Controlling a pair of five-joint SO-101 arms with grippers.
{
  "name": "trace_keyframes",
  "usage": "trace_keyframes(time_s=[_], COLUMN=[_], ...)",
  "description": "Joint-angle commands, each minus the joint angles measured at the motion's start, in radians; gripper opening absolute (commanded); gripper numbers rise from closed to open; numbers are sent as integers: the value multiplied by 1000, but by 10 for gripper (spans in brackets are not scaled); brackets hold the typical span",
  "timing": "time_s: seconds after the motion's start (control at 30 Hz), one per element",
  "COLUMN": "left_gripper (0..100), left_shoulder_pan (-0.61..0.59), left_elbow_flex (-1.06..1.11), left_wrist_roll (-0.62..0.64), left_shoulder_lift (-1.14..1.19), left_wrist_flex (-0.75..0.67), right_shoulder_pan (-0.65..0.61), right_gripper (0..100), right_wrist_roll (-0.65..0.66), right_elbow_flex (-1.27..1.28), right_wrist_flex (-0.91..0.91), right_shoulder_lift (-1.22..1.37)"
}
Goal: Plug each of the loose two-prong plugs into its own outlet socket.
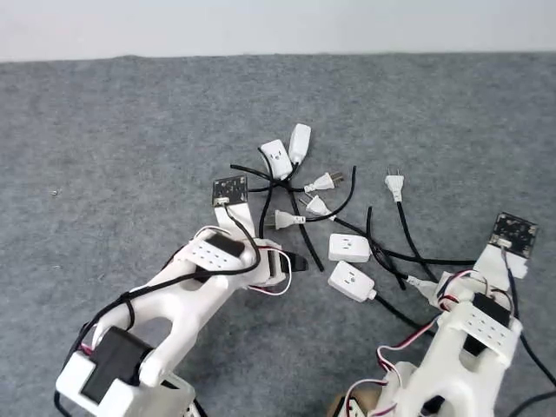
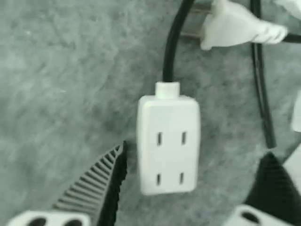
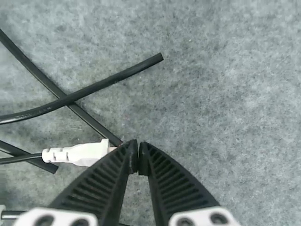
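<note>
A white two-outlet socket block (image 2: 168,143) lies face up on the grey mat, its black cord leading away. My left gripper (image 2: 193,157) is open, one ribbed finger on each side of the block and neither touching it. In the high view this block (image 1: 349,248) is hidden under the left gripper (image 1: 300,261). A loose white plug (image 2: 230,23) lies beyond the block. My right gripper (image 3: 137,153) is shut with nothing between its tips. A white plug (image 3: 77,154) lies against one of its fingers. Another plug (image 1: 395,184) lies farther back.
Two other socket blocks lie beside the first, and two more (image 1: 276,159) (image 1: 300,143) sit at the back amid tangled black cords (image 1: 382,252). Plugs (image 1: 323,182) (image 1: 287,219) lie in the tangle. Black cords (image 3: 80,94) cross the mat near my right gripper.
</note>
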Motion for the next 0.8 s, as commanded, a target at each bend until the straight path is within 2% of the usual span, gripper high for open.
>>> trace_keyframes(time_s=[0.0,0.17,0.27,0.37,0.43,0.5,0.6,0.77], left_gripper=[438,438,438,437,424,372,241,11], left_shoulder_pan=[-9,-9,-9,-17,-66,-118,-149,-181], left_elbow_flex=[-31,67,159,209,206,191,180,189], left_wrist_roll=[2,-41,-87,-89,-89,-104,-173,-229], left_shoulder_lift=[-77,-296,-473,-620,-664,-664,-634,-595], left_wrist_flex=[48,64,66,117,144,150,160,160], right_shoulder_pan=[-10,-12,-42,-104,-157,-213,-334,-582], right_gripper=[12,9,9,12,12,13,13,13], right_wrist_roll=[12,-8,-97,-117,-123,-178,-245,-390], right_elbow_flex=[-57,-63,-94,-169,-253,-344,-462,-517], right_wrist_flex=[-12,-19,-15,99,205,295,395,355], right_shoulder_lift=[2,-8,-8,-5,2,2,4,4])
